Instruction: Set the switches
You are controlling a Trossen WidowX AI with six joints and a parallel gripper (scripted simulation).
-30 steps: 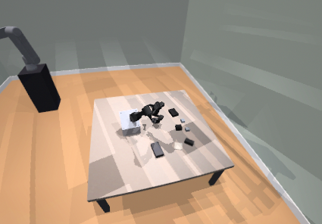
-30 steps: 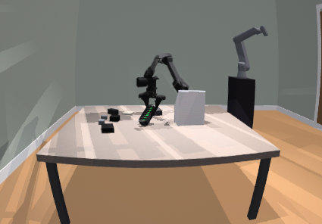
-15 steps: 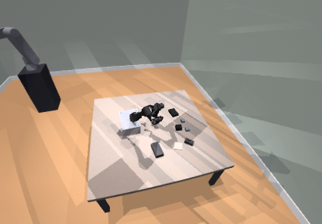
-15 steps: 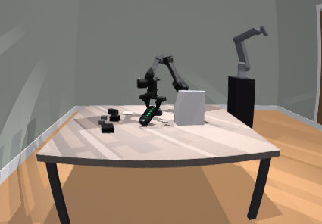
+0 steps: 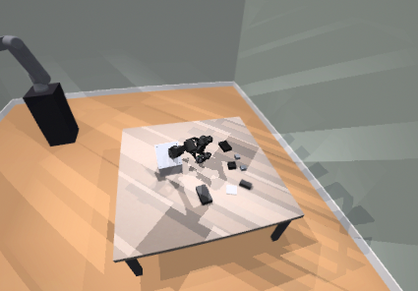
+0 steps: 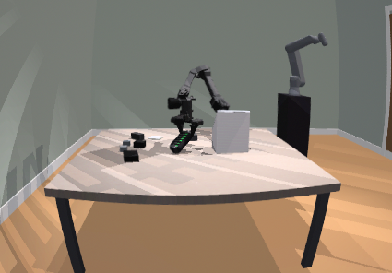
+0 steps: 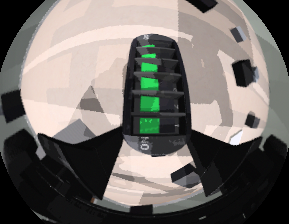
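Note:
The dark grey controller unit (image 6: 182, 141) (image 7: 165, 144) is between the fingers, tilted lengthwise off its base, its switch face turned towards the exterior camera. Green switch ends show in a row along the left in the wrist view, beside the ON marking; which ends are pressed down is not clear. My gripper (image 5: 207, 149) (image 6: 187, 131) (image 7: 155, 131) is shut on the unit, with fingertips against its two long sides near one end. Whether its low end touches the bench (image 5: 146, 231) (image 6: 255, 177) is not clear. The underside label is hidden. The unit is not distinct in the top view.
A white box (image 5: 168, 158) (image 6: 231, 134) stands beside the arm. A dark block (image 5: 204, 195) (image 6: 194, 137) lies near the gripper. Other dark modules (image 5: 225, 145) (image 5: 245, 184) (image 6: 131, 156), small grey parts (image 5: 243, 168) and a white card (image 5: 231, 190) (image 6: 155, 137) lie on the other side.

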